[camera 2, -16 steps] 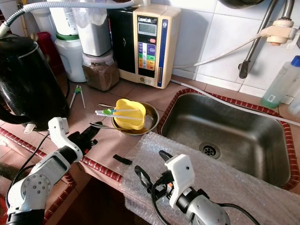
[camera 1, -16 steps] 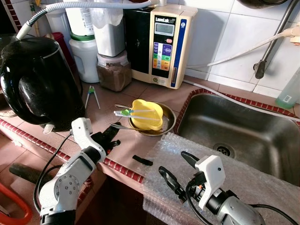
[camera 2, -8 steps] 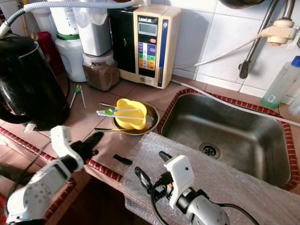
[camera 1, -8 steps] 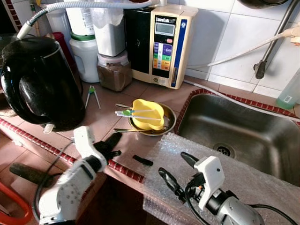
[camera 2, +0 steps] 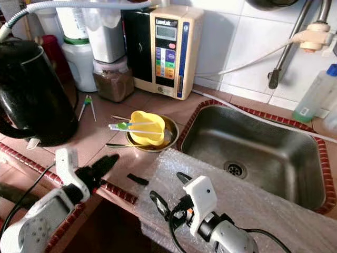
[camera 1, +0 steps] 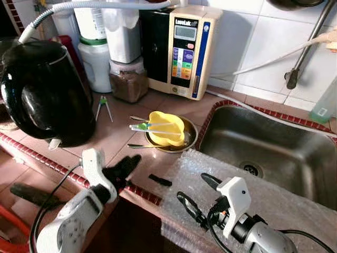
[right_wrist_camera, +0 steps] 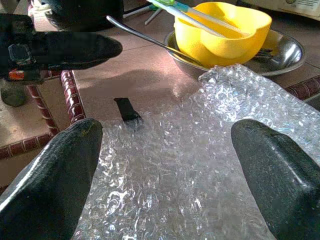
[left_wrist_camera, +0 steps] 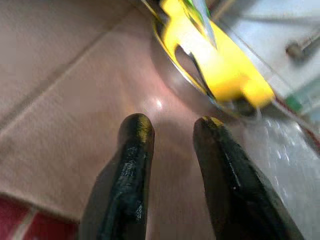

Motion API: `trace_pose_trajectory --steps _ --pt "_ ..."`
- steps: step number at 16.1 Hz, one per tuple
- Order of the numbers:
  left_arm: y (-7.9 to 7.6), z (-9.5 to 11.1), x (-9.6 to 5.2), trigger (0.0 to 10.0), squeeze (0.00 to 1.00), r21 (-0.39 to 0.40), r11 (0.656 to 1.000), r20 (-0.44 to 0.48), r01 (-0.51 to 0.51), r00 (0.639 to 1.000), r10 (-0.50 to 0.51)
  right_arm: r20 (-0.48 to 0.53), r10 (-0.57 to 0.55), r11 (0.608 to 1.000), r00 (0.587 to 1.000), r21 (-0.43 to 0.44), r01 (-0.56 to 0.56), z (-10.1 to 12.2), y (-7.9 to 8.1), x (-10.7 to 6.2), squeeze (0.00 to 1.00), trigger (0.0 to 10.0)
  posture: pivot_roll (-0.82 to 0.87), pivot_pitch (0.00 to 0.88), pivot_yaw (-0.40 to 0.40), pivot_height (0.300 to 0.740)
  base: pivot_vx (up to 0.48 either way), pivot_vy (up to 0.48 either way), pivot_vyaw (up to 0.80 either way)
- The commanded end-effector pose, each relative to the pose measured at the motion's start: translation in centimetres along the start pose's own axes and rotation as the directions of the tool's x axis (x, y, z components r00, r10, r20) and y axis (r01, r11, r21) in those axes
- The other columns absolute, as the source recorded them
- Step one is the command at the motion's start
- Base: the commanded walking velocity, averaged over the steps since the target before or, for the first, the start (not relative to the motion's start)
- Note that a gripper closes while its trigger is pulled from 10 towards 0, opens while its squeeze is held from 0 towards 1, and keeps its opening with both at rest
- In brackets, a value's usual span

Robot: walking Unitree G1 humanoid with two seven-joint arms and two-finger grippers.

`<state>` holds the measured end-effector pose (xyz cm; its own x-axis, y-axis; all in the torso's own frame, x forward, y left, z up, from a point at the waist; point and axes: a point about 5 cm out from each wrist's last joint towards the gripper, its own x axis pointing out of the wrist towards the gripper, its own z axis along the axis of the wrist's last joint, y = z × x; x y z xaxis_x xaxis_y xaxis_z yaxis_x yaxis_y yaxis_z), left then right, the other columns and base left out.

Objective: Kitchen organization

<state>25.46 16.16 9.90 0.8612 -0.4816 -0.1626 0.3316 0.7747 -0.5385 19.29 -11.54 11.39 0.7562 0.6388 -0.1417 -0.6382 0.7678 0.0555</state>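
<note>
My left gripper [camera 1: 125, 165] hangs over the front edge of the brown tiled table [camera 1: 118, 132], its two black fingers a little apart and holding nothing. It points at the shiny round metal dish [camera 1: 185, 142] that sits near the sink's [camera 1: 263, 142] left rim. In the dish lies a yellow plastic bowl [camera 1: 165, 127] with green and white chopsticks [camera 1: 145, 126] across it, and a thin metal spoon [camera 1: 139, 146] sticks out to the left.

I think I should reach forward slowly and stay low. I must pick one thing, close gently, and not bump the dish.

My right gripper [camera 1: 199, 194] is wide open over the clear bubble wrap [camera 1: 247, 190] at the table's front edge. A small black strip [camera 1: 159, 180] lies just beside the wrap.
</note>
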Motion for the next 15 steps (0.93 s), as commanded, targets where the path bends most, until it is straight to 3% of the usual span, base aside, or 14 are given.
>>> trace_pose_trajectory --steps 1,3,6,8,11,15 --pt "-0.5 -0.2 -0.5 10.0 1.0 0.058 0.998 -0.029 0.039 0.999 -0.037 -0.01 0.026 1.0 1.0 -0.004 -0.026 0.1 -0.1 -0.1 0.0 10.0 0.11 0.0 -0.009 0.74 0.0 0.0 0.0" --pt "-0.6 0.0 -0.6 10.0 1.0 0.079 0.996 -0.028 0.042 0.999 -0.04 -0.026 0.063 0.998 0.998 0.025 -0.063 -0.1 0.1 -0.3 0.0 10.0 0.12 0.0 -0.011 0.74 0.0 0.0 0.0" --pt "-1.1 1.6 -0.3 10.0 1.0 0.155 0.988 0.083 -0.01 0.997 -0.003 -0.063 0.071 0.996 0.995 0.05 -0.068 -0.9 -0.2 -1.5 0.0 10.0 0.12 0.0 -0.013 0.74 0.0 0.0 0.0" --pt "-1.3 2.4 0.1 10.0 1.0 0.139 0.99 0.134 -0.034 0.991 0.015 -0.05 0.059 0.998 0.997 0.042 -0.057 -0.8 -0.4 -1.9 0.0 10.0 0.11 0.0 -0.013 0.74 0.0 0.0 0.0" --pt "-1.4 2.0 0.5 10.0 1.0 0.124 0.992 0.126 -0.023 0.992 0.007 -0.009 0.072 0.997 0.997 0.016 -0.072 0.2 -0.2 -1.6 0.0 10.0 0.11 0.0 -0.014 0.74 0.0 0.0 0.0" --pt "-0.3 1.8 1.3 10.0 1.0 0.062 0.99 0.171 -0.125 0.979 0.113 0.002 0.08 0.997 0.997 -0.011 -0.08 0.8 -0.1 -1.3 0.0 10.0 0.09 0.0 -0.011 0.74 0.0 0.0 0.0"
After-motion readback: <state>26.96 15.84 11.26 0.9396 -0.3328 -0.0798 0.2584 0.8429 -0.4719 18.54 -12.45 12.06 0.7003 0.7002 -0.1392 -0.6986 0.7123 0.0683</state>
